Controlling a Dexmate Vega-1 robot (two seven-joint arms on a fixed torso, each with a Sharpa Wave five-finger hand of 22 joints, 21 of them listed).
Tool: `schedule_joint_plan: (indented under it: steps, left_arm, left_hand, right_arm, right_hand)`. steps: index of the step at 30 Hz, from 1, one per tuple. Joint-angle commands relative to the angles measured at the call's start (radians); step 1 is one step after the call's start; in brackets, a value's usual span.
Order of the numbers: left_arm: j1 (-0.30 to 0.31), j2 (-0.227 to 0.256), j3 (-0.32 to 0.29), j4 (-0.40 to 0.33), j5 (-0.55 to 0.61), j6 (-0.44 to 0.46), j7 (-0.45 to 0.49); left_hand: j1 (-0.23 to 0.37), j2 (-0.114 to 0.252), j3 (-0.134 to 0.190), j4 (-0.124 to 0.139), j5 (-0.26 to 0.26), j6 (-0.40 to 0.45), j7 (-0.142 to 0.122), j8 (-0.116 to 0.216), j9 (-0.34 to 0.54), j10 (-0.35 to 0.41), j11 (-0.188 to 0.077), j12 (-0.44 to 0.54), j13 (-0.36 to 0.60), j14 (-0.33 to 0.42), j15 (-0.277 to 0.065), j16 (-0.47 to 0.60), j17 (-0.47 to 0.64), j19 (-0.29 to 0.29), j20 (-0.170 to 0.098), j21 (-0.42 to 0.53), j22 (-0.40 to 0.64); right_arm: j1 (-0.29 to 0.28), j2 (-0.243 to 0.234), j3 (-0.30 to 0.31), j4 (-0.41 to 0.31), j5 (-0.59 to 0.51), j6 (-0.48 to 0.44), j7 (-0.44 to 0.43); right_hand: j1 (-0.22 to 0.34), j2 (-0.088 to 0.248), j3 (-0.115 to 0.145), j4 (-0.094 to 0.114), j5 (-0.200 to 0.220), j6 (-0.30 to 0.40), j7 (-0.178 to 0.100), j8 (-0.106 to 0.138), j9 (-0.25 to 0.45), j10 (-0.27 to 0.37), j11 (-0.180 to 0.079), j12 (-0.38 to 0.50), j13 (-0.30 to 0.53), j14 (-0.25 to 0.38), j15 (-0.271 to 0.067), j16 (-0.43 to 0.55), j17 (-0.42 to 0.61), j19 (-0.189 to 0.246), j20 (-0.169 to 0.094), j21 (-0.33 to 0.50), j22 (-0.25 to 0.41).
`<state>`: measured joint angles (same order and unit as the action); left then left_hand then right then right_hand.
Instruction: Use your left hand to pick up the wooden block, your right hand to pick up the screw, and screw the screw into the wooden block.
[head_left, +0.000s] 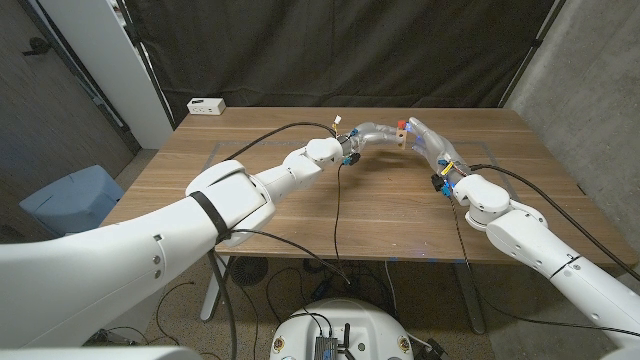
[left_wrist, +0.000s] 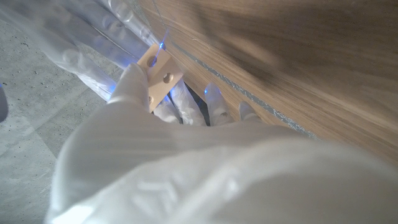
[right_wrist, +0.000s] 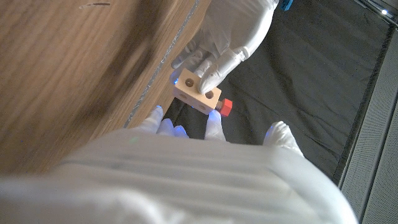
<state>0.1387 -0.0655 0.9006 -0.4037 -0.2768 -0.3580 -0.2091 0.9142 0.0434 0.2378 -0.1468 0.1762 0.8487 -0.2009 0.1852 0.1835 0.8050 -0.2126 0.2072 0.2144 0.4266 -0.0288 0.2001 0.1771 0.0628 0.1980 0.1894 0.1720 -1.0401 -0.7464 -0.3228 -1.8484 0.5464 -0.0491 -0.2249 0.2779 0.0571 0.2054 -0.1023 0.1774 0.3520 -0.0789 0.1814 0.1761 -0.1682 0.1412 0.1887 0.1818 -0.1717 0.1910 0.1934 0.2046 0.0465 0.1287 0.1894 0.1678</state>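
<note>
While the block (right_wrist: 198, 93) hangs above the table's (head_left: 300, 215) far middle, the left hand (right_wrist: 227, 37) pinches it. A red-headed screw (right_wrist: 226, 107) sits in its side, at the right hand's (head_left: 422, 134) fingertips (right_wrist: 214, 124); they do not grip it.

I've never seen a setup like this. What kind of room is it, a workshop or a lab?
Probably a robotics lab or test bay. A black curtain backs a bare wooden table, cables trail over it, and bare concrete walls stand at the side.
</note>
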Motion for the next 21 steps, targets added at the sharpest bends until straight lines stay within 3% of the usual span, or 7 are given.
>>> schedule_joint_plan:
  steps: [1, 21]
  left_arm:
    - [0.006, 0.004, 0.003, -0.015, 0.001, 0.014, -0.003]
    - [0.008, 0.005, 0.004, -0.018, 0.0, 0.016, -0.009]
  left_hand:
    - [-0.005, 0.005, 0.006, 0.002, 0.007, 0.006, 0.002, 0.005, 0.004, -0.004, 0.0, 0.0, -0.001, -0.002, -0.003, 0.0, 0.003, 0.002, 0.005, 0.004, 0.004]
    - [-0.004, 0.006, 0.007, 0.001, 0.007, 0.008, 0.002, 0.006, 0.004, -0.003, 0.0, 0.001, -0.001, -0.001, -0.002, 0.0, 0.003, 0.003, 0.005, 0.004, 0.004]
  right_arm:
    - [-0.026, -0.022, 0.011, -0.036, -0.005, -0.015, -0.011]
    - [-0.079, -0.041, 0.049, -0.081, 0.006, -0.036, -0.05]
  right_hand:
    - [-0.006, 0.001, -0.001, 0.0, 0.006, 0.013, 0.0, 0.004, 0.001, -0.012, -0.006, 0.005, 0.003, -0.082, 0.0, 0.008, 0.001, -0.002, 0.01, 0.001, 0.003]
    - [-0.007, 0.004, -0.001, -0.002, 0.006, 0.015, 0.0, 0.004, 0.001, -0.012, -0.006, 0.005, 0.003, -0.081, 0.0, 0.008, 0.0, 0.001, 0.012, 0.001, 0.003]
